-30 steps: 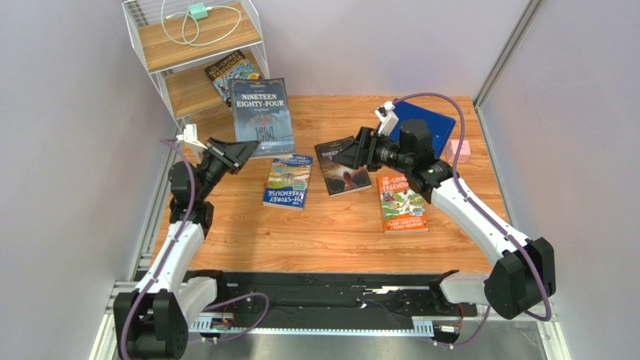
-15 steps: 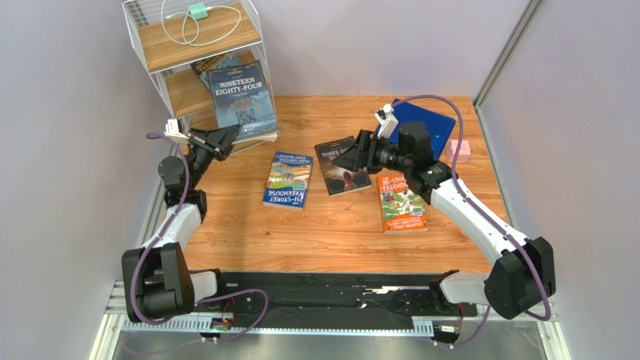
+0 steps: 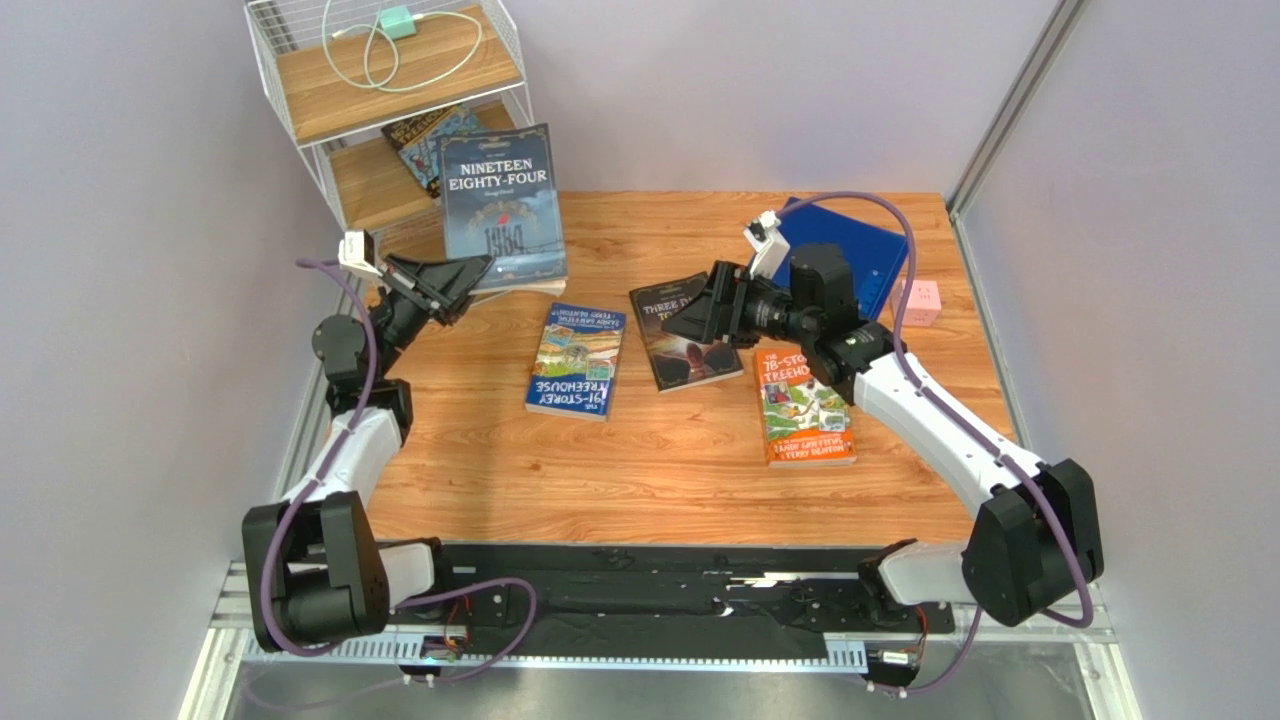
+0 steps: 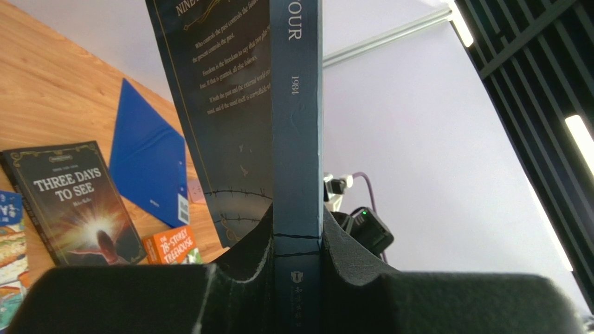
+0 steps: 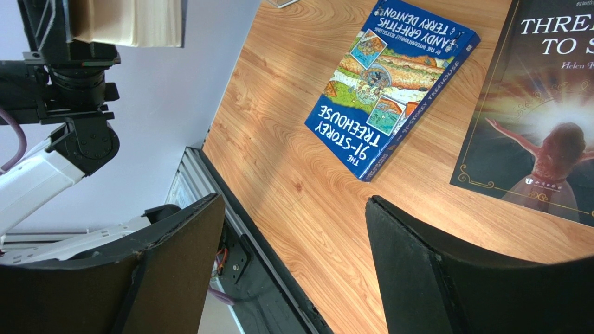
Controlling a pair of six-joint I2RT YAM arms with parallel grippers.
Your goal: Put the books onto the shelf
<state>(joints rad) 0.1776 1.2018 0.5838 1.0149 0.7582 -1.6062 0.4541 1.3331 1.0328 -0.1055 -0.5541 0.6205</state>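
Observation:
My left gripper (image 3: 475,275) is shut on the lower spine of the dark "Nineteen Eighty-Four" book (image 3: 504,201) and holds it upright in the air, just right of the shelf (image 3: 310,99). The left wrist view shows its spine (image 4: 296,139) pinched between my fingers (image 4: 244,250). A yellow-black book (image 3: 416,137) lies on the middle shelf board. My right gripper (image 3: 696,308) hangs open over "Three Days to See" (image 3: 697,357), which lies flat on the table. The blue Treehouse book (image 3: 576,362) and the orange one (image 3: 804,408) also lie flat. The blue book (image 5: 390,76) shows beyond my open right gripper (image 5: 293,236).
A large blue folder (image 3: 875,249) and a small pink block (image 3: 920,303) sit at the table's back right. A white cable with a green plug (image 3: 397,24) lies on the top shelf. Pale walls close in on both sides.
My left arm swung the held book up and left from over the table to the shelf front, then back slightly right. The right gripper hardly moved and stayed open.

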